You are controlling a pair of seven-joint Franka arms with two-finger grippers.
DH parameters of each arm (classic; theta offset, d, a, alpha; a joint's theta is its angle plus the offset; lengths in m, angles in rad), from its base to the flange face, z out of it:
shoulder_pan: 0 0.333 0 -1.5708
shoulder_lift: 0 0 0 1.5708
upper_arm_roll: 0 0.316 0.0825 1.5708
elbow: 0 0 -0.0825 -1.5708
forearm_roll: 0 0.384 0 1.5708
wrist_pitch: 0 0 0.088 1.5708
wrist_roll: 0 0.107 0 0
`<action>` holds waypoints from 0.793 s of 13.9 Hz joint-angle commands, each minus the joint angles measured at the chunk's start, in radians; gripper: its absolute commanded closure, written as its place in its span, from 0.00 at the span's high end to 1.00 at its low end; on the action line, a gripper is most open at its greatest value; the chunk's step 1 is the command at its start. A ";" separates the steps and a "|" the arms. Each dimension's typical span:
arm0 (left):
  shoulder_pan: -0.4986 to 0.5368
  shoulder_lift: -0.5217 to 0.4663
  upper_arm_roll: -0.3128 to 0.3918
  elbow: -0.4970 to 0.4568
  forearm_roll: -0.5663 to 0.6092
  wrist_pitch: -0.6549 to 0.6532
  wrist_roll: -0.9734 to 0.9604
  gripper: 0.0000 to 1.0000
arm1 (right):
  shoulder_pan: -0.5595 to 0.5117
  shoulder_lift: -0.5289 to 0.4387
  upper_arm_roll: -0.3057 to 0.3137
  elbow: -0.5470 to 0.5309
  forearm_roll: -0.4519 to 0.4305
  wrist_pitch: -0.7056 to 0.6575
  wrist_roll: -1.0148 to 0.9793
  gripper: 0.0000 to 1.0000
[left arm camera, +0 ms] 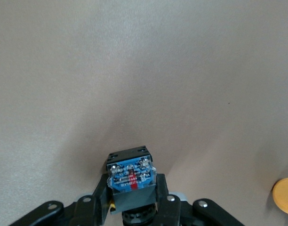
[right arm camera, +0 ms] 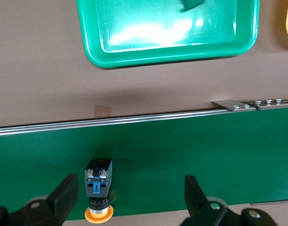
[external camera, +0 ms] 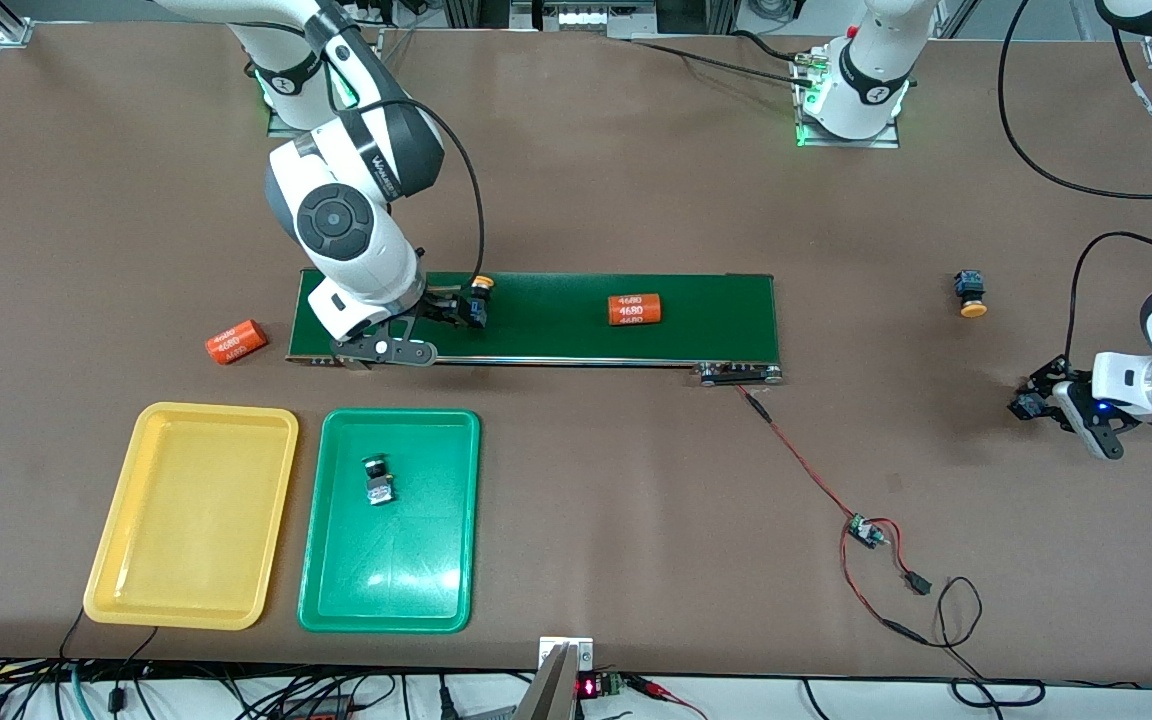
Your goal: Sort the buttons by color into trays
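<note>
Table (external camera: 576, 180): brown worktop, much bare room around everything.

Conveyor belt (external camera: 536, 318): long dark green strip across mid-table.

Yellow tray (external camera: 126, 520): at the camera-side edge, toward my right arm's end; empty.

Green tray (external camera: 436, 520): just beside it; holds one dark-capped button (external camera: 377, 480).

My right gripper (external camera: 446, 305): over the belt's end, fingers wide apart, astride a yellow-capped button (right arm camera: 98, 190) lying on the belt, nearer one finger than the other, long axis across the belt. Closing in is the next move, I judge.

My left gripper (left arm camera: 133, 207): low at the table's left-arm edge, clamped on a blue-and-black button body (left arm camera: 131, 179); cap colour hidden.

Second yellow-capped button (external camera: 969, 293): on bare table, near my left gripper.

Two orange 4680 cylinders (external camera: 634, 309), (external camera: 236, 342): one on the belt, one off it.
</note>
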 commanded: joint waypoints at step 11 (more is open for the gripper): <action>-0.222 -0.440 -0.074 -0.301 -0.094 -0.168 -0.630 0.00 | 0.030 -0.041 0.006 -0.178 -0.054 0.126 0.079 1.00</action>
